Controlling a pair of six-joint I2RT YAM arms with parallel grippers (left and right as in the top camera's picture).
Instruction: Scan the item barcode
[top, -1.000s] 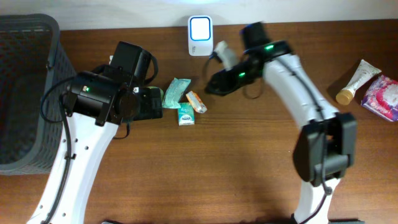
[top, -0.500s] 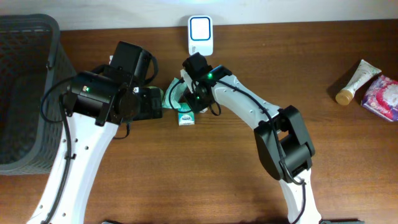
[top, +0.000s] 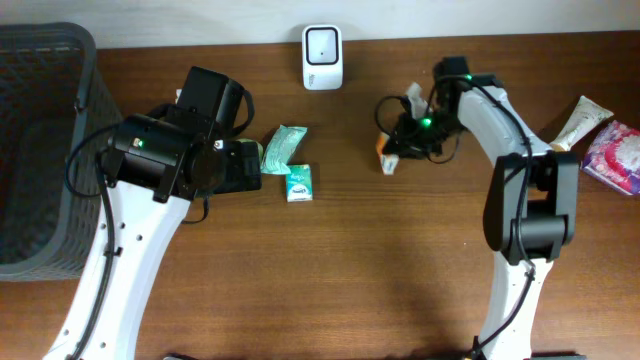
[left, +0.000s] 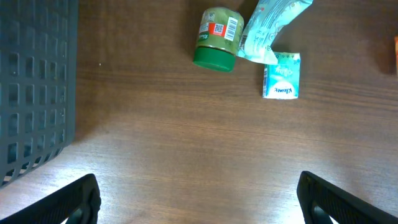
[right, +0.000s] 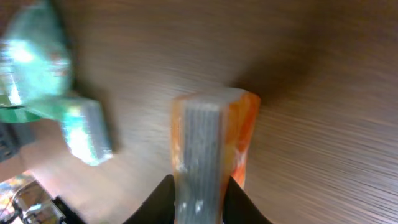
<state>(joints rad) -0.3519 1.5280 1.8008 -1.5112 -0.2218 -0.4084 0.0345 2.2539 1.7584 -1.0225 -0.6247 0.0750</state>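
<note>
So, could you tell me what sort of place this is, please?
Probably a mock shop checkout: a white scanner at the back edge of the table, a tissue pack and green jar lying loose, a dark basket on the left.

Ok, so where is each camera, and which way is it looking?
Overhead: fixed above the brown wooden table, looking straight down; the left arm and right arm show.
Left wrist: on the left arm, looking down at the small white-and-green tissue pack; tips of the open left claw show.
Right wrist: on the right arm, looking along the right claw, shut on the orange and white packet.
Shared: overhead and left wrist both see the tissue pack.
</note>
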